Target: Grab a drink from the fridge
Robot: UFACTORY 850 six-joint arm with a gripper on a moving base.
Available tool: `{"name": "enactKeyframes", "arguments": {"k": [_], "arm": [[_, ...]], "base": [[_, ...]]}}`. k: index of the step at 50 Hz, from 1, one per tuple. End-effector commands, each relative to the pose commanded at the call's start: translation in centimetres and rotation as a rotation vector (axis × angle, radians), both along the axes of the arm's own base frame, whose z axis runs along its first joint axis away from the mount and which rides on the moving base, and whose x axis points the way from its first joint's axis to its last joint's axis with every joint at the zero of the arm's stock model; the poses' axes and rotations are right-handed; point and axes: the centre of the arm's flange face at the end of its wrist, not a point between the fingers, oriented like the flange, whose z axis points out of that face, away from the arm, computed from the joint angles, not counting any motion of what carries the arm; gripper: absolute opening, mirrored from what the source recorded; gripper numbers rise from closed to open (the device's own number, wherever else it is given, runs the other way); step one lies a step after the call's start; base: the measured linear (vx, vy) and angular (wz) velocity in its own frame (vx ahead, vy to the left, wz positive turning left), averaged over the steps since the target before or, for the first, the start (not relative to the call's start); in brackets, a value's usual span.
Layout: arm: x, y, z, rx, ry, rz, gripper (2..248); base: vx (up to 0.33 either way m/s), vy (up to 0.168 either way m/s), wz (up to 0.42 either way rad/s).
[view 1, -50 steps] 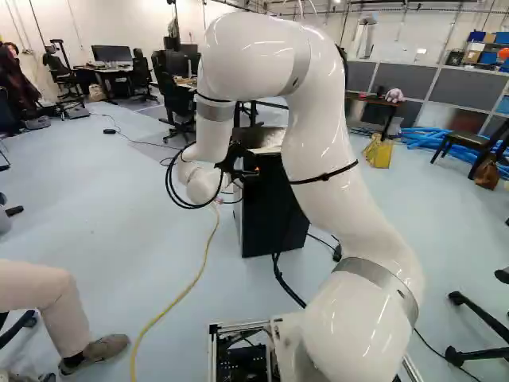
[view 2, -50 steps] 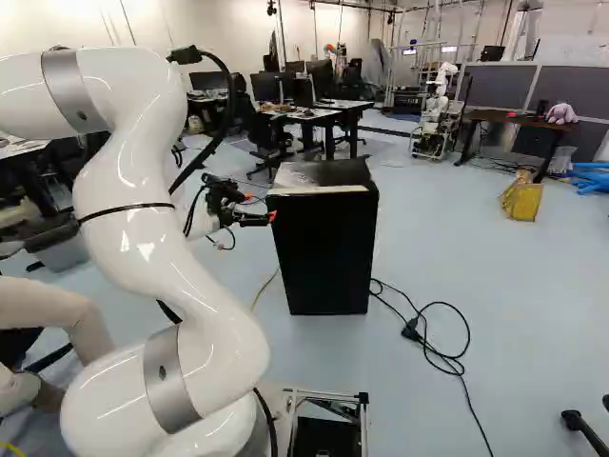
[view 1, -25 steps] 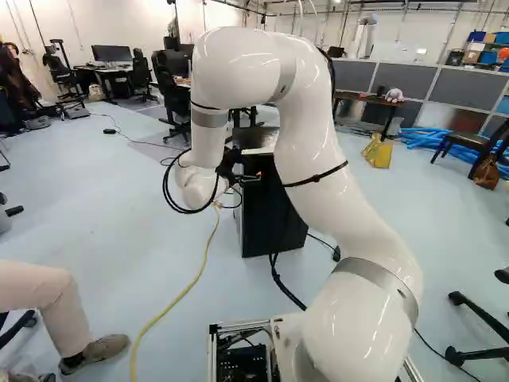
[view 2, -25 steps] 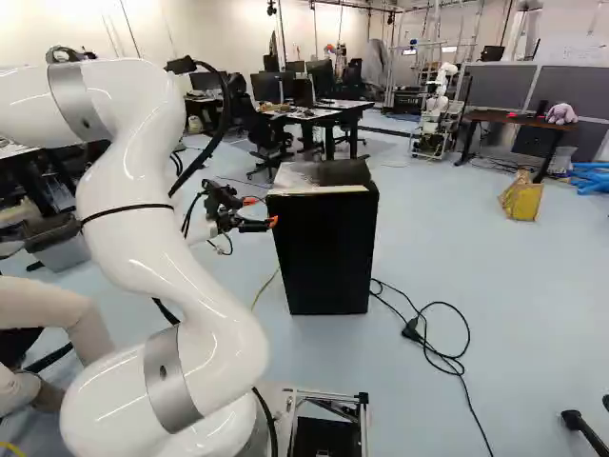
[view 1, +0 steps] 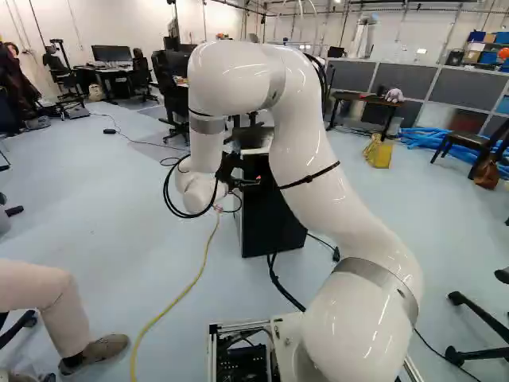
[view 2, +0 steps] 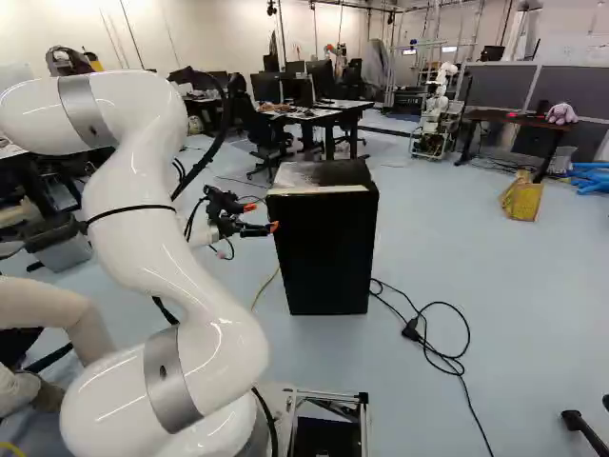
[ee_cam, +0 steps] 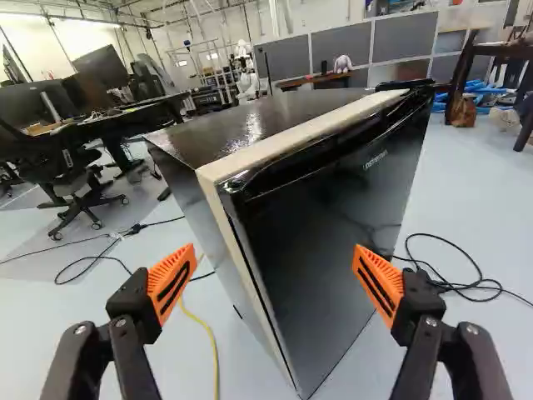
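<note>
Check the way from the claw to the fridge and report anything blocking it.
Nothing visible stands between the open claw and the fridge ahead of it. No drink shows, though; if one is inside, the fridge door, which looks shut, stands between it and the claw.

Black fridge (ee_cam: 333, 242) with cream edging (ee_cam: 291, 142), orange slatted pads (ee_cam: 171, 277), yellow cable (ee_cam: 216, 358), white arm (view 1: 362, 326).

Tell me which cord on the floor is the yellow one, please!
The long cord left of the fridge in the left base view. The other floor cords I can see are black.
</note>
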Motion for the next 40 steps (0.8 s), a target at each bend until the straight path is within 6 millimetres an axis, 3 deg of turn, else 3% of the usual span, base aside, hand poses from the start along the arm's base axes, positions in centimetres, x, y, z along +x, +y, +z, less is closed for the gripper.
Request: {"name": "enactKeyframes", "arguments": {"k": [40], "arm": [[1.0,-0.02,0.34,-0.022,-0.049,-0.018,247]], "base": [[0.0,0.0,0.0]]}}
